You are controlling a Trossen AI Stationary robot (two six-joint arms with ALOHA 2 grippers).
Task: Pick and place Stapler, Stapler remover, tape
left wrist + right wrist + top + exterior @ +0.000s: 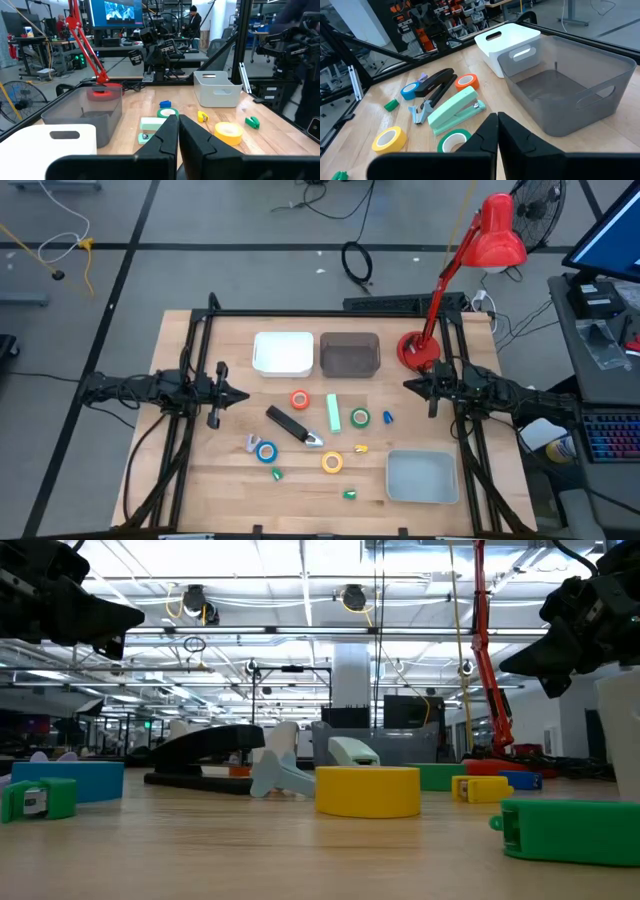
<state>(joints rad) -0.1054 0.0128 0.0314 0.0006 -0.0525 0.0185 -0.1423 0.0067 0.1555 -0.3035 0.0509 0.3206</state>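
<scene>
Overhead, the left claw (243,395) and right claw (408,385) hang at opposite edges of the tabletop (200,480), both closed and empty, with the black stapler (287,422), mint stapler (333,412), staple remover (313,441) and the orange (299,399), green (359,418), blue (265,450) and yellow (332,463) tape rolls scattered between them. Level with the tabletop, the low view alone shows the yellow tape roll (367,790) closest of the rolls, the remover (279,777) just behind. Each wrist view shows what the low one hides: the left fingers (165,140) pressed together above bare tabletop, and the right fingers (487,132) likewise above the mint stapler (455,109) beside the grey bin (570,87).
</scene>
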